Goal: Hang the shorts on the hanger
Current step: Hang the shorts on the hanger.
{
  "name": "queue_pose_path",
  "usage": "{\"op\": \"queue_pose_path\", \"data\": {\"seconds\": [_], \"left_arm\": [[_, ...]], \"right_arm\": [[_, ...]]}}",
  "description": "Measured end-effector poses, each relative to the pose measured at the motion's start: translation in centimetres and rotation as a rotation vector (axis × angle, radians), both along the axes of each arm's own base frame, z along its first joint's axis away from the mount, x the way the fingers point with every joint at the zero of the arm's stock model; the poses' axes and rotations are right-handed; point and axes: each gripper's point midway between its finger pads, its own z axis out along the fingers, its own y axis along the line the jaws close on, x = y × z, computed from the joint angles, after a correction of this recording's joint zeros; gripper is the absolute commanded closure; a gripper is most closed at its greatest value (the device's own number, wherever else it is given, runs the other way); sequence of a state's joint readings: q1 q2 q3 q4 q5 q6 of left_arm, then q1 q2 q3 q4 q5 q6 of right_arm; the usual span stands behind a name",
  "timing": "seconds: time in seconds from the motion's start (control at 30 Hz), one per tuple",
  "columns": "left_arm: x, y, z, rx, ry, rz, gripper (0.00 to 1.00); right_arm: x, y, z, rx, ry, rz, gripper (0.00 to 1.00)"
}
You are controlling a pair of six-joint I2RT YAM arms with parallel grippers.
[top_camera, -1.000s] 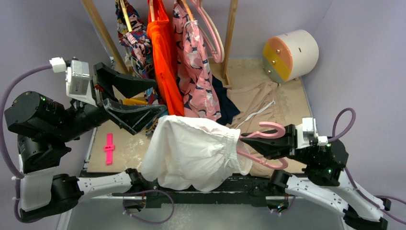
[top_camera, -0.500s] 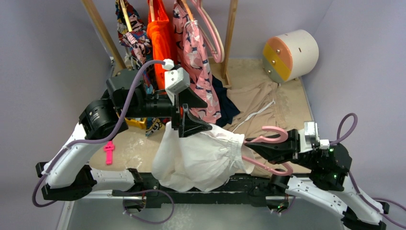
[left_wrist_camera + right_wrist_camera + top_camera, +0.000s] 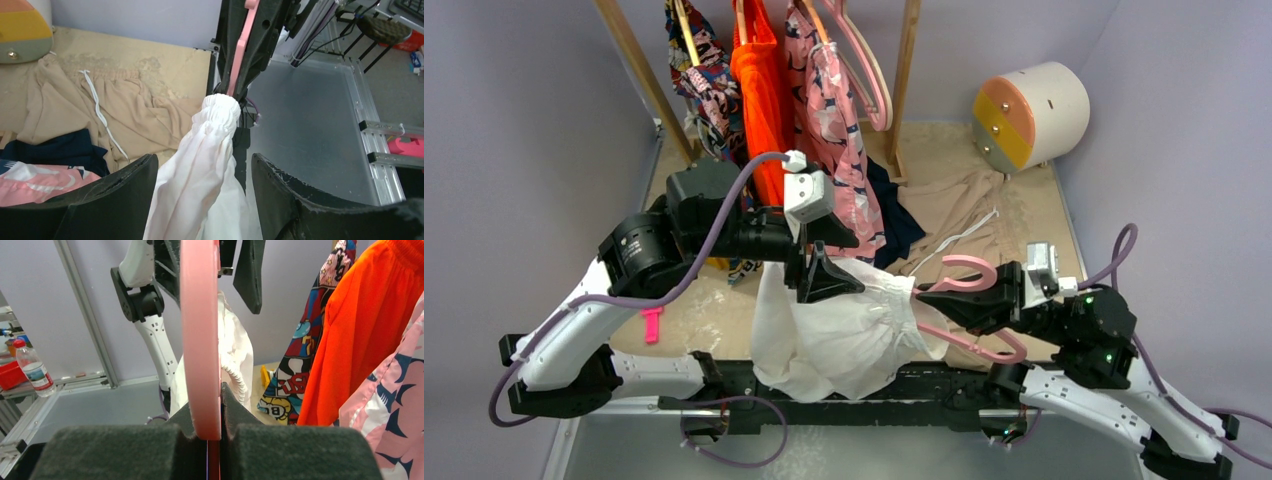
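The white shorts [image 3: 834,335] hang threaded on the pink hanger [image 3: 969,268], with the gathered waistband [image 3: 220,107] bunched at the hanger's arm [image 3: 239,55]. My right gripper [image 3: 934,298] is shut on the hanger [image 3: 200,340] and holds it edge-on. My left gripper [image 3: 857,265] is open and straddles the top of the shorts [image 3: 200,190]. Cloth lies against one of its fingers [image 3: 100,200], and a gap shows beside the other. In the right wrist view the shorts [image 3: 235,355] hang behind the hanger.
A wooden rack at the back carries an orange garment [image 3: 764,110], a pink patterned one [image 3: 834,150] and a comic-print one [image 3: 709,90]. A tan garment [image 3: 964,210] and a navy one [image 3: 894,215] lie on the table. A white drum [image 3: 1029,115] stands back right, a pink clip [image 3: 652,322] at the left.
My left arm has swung in from the far left and its open gripper now straddles the shorts' top, jaws slightly narrower. The right gripper has kept the hanger about where it was.
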State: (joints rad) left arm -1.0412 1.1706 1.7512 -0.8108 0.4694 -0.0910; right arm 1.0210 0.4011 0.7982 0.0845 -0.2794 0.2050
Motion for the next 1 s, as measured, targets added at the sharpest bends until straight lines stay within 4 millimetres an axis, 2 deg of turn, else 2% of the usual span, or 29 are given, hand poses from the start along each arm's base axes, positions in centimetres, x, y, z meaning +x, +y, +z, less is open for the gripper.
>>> {"op": "queue_pose_path", "data": {"seconds": [0.3,0.5,0.67,1.0], "left_arm": [[-1.2,-0.1,-3.6,0.139,-0.047,-0.026,0.46],[-0.7,-0.1,-5.5,0.204,-0.069,-0.021,0.63],[-0.7,-0.4,-6.0,0.220,-0.073,-0.032,0.80],[-1.3,-1.0,-5.6,0.196,-0.071,-0.074,0.77]], "right_arm": [[0.6,1.2,-1.0,-0.046,0.020,0.006,1.00],[0.5,1.7,-1.1,-0.070,0.024,0.024,1.00],[0.3,1.9,-1.2,-0.077,0.022,0.041,1.00],[0.3,2.8,-1.1,-0.080,0.014,0.068,1.00]]}}
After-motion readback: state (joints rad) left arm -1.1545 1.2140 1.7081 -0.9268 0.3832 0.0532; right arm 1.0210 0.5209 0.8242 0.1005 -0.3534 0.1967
